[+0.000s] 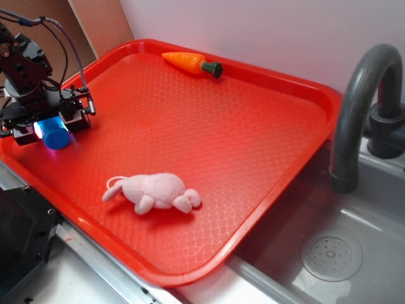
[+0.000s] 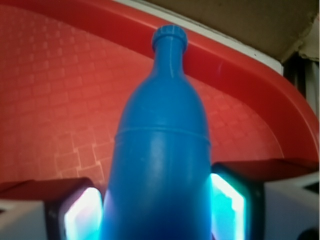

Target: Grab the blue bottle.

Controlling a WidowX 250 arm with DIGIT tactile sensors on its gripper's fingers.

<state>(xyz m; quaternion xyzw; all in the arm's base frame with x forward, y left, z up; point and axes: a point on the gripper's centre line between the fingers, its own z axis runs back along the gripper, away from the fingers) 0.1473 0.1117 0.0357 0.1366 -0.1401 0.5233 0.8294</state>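
The blue bottle (image 1: 57, 137) lies at the left edge of the red tray (image 1: 253, 133), its base end showing below my gripper (image 1: 54, 128). In the wrist view the blue bottle (image 2: 160, 150) fills the middle, with its narrow neck and cap pointing away toward the tray rim (image 2: 235, 70). My gripper (image 2: 157, 212) is shut on its body. One lit finger pad (image 2: 82, 215) presses its left side and the other pad (image 2: 227, 202) its right side.
A pink plush bunny (image 1: 155, 192) lies near the tray's front. A toy carrot (image 1: 190, 64) rests against the back rim. To the right stand a grey faucet (image 1: 357, 107) and a sink basin (image 1: 332, 253). A wooden board stands behind the arm.
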